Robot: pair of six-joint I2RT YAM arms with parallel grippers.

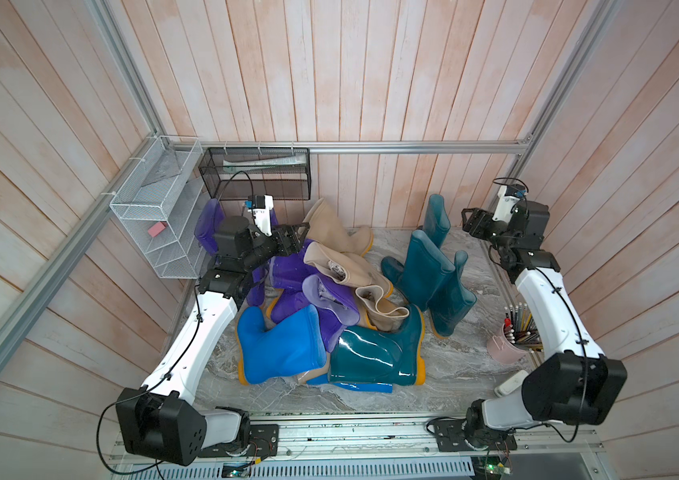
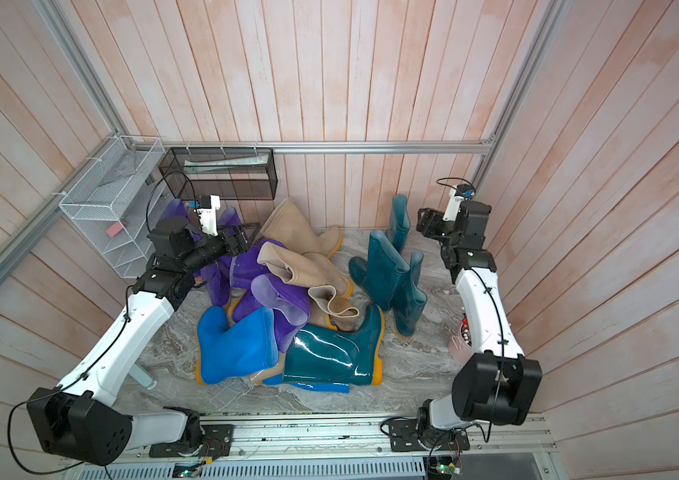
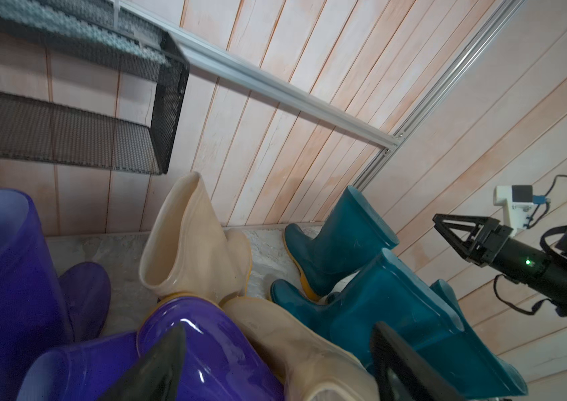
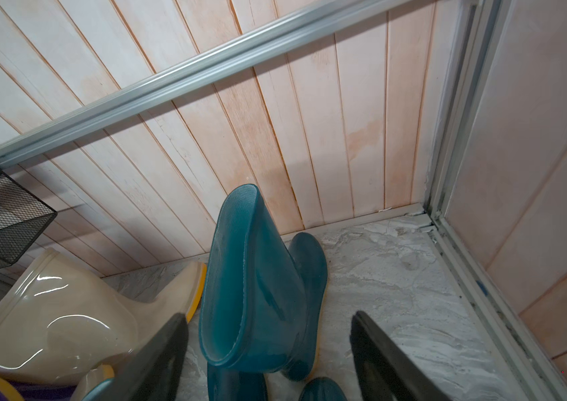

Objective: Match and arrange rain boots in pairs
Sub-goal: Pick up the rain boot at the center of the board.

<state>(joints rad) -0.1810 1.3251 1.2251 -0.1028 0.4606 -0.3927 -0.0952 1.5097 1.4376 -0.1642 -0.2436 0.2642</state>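
Rain boots (image 1: 329, 299) heaped mid-table, leaning left: purple, beige, blue and teal tangled. More teal boots (image 1: 425, 270) stand upright right of the heap. Bare marble table (image 1: 458, 374) along front and right edges. Left gripper (image 1: 303, 233) spread above purple shafts, empty. Right gripper (image 1: 467, 222) spread, empty, just beside rearmost teal boot (image 1: 436, 214).

Second blue boot (image 1: 367, 387) mostly buried under lying teal boot (image 1: 375, 353); pink cup (image 2: 456, 347) half hidden behind right arm (image 2: 481, 307).
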